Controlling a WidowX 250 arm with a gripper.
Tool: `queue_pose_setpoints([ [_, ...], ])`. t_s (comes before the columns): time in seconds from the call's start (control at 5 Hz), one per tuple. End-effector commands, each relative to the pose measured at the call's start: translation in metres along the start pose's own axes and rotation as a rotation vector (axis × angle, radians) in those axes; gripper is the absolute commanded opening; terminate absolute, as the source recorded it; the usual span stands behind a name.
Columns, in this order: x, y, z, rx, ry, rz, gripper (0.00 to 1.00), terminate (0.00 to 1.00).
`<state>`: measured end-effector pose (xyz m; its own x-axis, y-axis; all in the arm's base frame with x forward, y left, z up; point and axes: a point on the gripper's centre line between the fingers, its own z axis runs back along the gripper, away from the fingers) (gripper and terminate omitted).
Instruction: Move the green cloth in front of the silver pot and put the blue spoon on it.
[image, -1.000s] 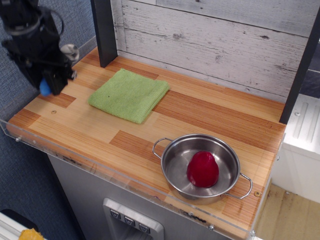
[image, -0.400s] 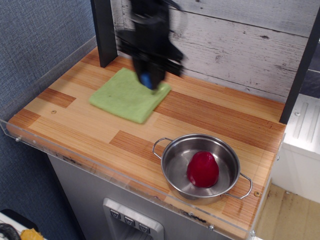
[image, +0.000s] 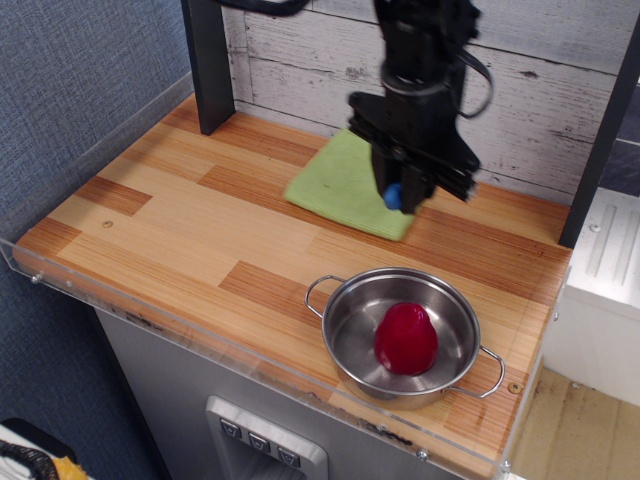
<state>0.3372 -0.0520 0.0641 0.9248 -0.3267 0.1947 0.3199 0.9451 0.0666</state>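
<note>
The green cloth (image: 338, 186) lies flat at the back of the wooden counter, just behind the silver pot (image: 347, 300); the arm covers its right part. My gripper (image: 398, 198) points down onto the cloth's right front part. A bright blue piece, the end of the blue spoon (image: 392, 197), shows between its fingers. The rest of the spoon is hidden by the gripper. The pot stands at the front right and holds a red rounded object (image: 405, 338).
A dark post (image: 208, 62) stands at the back left and another at the far right (image: 600, 140). A grey plank wall (image: 300, 60) runs behind the counter. A clear plastic lip (image: 200, 335) edges the front and right sides.
My gripper has swung from the far left, over the cloth, to the back right. The cloth has slid right with it, from back left to behind the pot. The blue piece stayed at the gripper's tip.
</note>
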Motion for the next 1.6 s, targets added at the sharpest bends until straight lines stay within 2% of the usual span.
queue_pose_setpoints([
  [0.0,-0.002,-0.023,0.008,0.015,-0.01,-0.069,0.0,0.0],
  [0.2,-0.006,-0.021,-0.009,-0.072,0.087,-0.006,0.0,0.0],
  [0.4,-0.014,-0.021,-0.037,-0.262,0.223,0.196,0.0,0.0],
  [0.6,-0.02,-0.021,-0.05,-0.295,0.24,0.235,0.0,0.0],
  [0.8,-0.021,-0.025,-0.047,-0.298,0.232,0.215,1.0,0.0],
  [1.0,-0.02,-0.029,-0.036,-0.259,0.192,0.184,1.0,0.0],
  [1.4,-0.026,-0.032,0.019,-0.092,0.041,0.111,1.0,0.0],
])
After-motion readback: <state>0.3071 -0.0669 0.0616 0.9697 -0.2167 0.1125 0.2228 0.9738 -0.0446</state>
